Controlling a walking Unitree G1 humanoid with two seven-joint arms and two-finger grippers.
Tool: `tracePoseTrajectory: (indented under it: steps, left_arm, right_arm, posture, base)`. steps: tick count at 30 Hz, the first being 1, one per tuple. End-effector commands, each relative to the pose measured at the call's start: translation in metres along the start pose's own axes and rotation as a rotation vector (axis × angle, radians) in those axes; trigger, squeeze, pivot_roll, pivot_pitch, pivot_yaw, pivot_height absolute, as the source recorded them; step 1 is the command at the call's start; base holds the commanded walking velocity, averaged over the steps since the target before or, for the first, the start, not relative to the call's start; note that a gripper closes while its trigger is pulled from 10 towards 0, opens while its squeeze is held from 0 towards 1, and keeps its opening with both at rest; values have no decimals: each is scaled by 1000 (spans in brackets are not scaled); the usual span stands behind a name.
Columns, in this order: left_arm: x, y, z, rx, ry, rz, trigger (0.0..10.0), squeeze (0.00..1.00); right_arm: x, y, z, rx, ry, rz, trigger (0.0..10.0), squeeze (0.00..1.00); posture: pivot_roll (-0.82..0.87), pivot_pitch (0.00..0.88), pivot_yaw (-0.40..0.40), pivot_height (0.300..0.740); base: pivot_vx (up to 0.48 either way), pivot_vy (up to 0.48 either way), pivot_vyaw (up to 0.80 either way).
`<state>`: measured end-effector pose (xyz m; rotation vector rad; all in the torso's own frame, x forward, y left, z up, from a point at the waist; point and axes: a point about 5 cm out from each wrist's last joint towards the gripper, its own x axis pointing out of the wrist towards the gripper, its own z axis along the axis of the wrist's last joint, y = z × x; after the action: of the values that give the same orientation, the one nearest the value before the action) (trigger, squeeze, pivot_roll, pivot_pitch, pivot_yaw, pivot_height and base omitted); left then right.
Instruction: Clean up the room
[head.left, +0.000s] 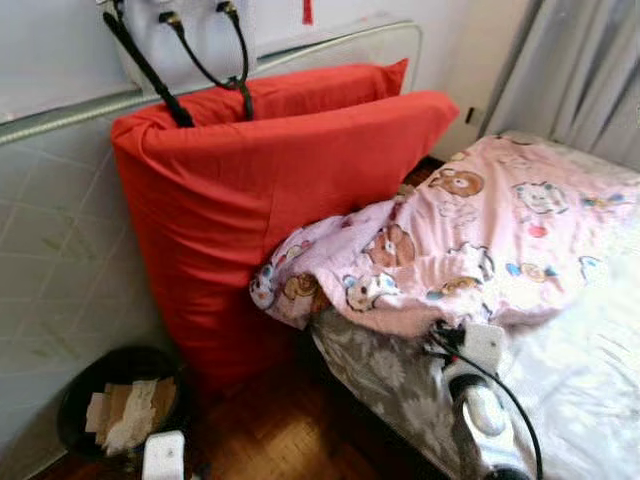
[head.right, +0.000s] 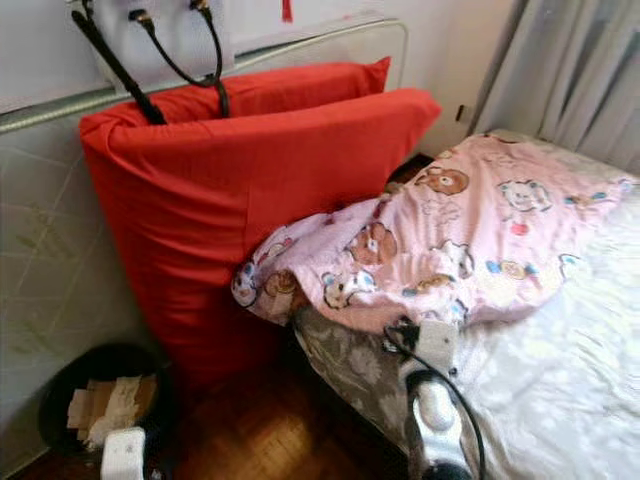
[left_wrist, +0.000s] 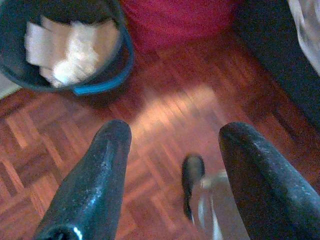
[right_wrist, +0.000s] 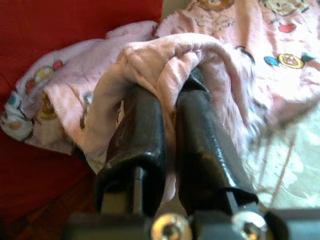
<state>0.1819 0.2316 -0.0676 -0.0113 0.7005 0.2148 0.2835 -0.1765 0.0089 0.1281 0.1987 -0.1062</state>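
A pink blanket (head.left: 470, 240) printed with cartoon bears lies bunched across the head of the bed (head.left: 590, 370), one corner drooping over the bed's side. My right gripper (right_wrist: 167, 85) is shut on a fold of that blanket (right_wrist: 165, 55), and the cloth wraps over its black fingers (right_wrist: 140, 130). In the eye views the right arm (head.left: 475, 385) reaches up from the bottom right to the blanket's near edge. My left gripper (left_wrist: 172, 145) hangs open over the parquet floor (left_wrist: 165, 105), holding nothing.
A big folded red mattress leans against an upright mattress, with a black-strapped bag (head.left: 190, 40) hanging above. A black bin (head.left: 90, 375) holding crumpled paper (left_wrist: 75, 47) stands on the floor at the left. Grey curtains (head.left: 570, 70) hang at the back right. A small dark blurred thing (left_wrist: 192, 175) lies on the floor.
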Motion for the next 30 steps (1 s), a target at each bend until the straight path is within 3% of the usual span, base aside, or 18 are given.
tracePoseTrajectory:
  steps: [1, 16, 30]
  left_arm:
    - [-4, -3, -13, -2, 49, -6, 10000, 0]
    - [-4, -2, -13, 5, 56, -9, 10000, 0]
    - [-4, -4, -13, 7, 55, -17, 10000, 0]
  right_arm:
    - [3, 1, 8, -11, -38, 14, 10000, 0]
    - [9, -6, 40, -60, -227, -22, 10000, 0]
    - [8, -6, 35, -78, -192, -15, 10000, 0]
  posture:
    - [56, 39, -18, 740]
    - [49, 28, -14, 740]
    - [48, 22, -18, 740]
  base:
    - [0, 0, 0]
    - [0, 0, 0]
    - [0, 0, 0]
